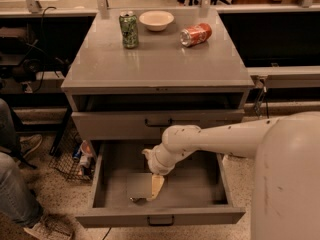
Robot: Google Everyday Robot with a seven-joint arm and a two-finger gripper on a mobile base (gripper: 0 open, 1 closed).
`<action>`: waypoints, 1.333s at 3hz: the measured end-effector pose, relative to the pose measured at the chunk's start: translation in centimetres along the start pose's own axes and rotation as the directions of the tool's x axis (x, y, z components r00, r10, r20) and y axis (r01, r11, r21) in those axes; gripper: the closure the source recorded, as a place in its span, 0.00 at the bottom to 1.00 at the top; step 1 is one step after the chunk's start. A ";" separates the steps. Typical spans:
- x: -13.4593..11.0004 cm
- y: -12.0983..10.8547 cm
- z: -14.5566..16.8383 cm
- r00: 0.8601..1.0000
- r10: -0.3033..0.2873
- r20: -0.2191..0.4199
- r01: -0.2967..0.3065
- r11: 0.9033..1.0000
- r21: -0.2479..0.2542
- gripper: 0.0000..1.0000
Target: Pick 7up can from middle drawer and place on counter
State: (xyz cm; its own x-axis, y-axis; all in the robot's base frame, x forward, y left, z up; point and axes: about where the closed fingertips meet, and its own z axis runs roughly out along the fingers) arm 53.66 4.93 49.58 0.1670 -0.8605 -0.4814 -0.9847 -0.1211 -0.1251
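- I have the middle drawer (159, 216) standing fully pulled out. The like-fronted drawer above (115, 125) is shut.
- The arm (225, 139) reaches down from the right into the open drawer. The claw (153, 188) sits low over the drawer floor, left of centre and towards the front.
- Claw state: it is wide open, but I cannot tell whether it is holding anything.
- The 7up can is not plainly seen. A flat grey patch (138, 185) lies touching the claw's left side, and I judge the can to be there, on the drawer floor.
- Governing relation: the target lies just left of the claw, at about the same depth in the drawer. I cannot read its long axis, so I cannot confirm how the claw lines up across it.
- There is only one arm, so no choice of hand arises.
- The worktop (160, 66) carries a darker green can (129, 29) upright at the back left, a pale bowl (156, 20) beside it, and an orange-red can (196, 34) on its side at the back right. Its front half is bare.
- Judgement: the pick is not yet shown complete, and the lift to the worktop remains.
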 end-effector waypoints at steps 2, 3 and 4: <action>1.4 -2.7 5.5 1.000 -0.021 -0.002 0.021 1.000 0.012 0.00; 2.4 -3.5 6.9 1.000 0.003 0.011 -0.004 0.999 0.044 0.00; 2.9 -3.9 8.4 0.999 0.021 0.026 -0.023 0.998 0.059 0.00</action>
State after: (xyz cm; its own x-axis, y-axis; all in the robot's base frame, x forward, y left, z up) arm 58.38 7.04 41.33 0.1474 -0.8497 -0.5062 -0.9836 -0.0722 -0.1651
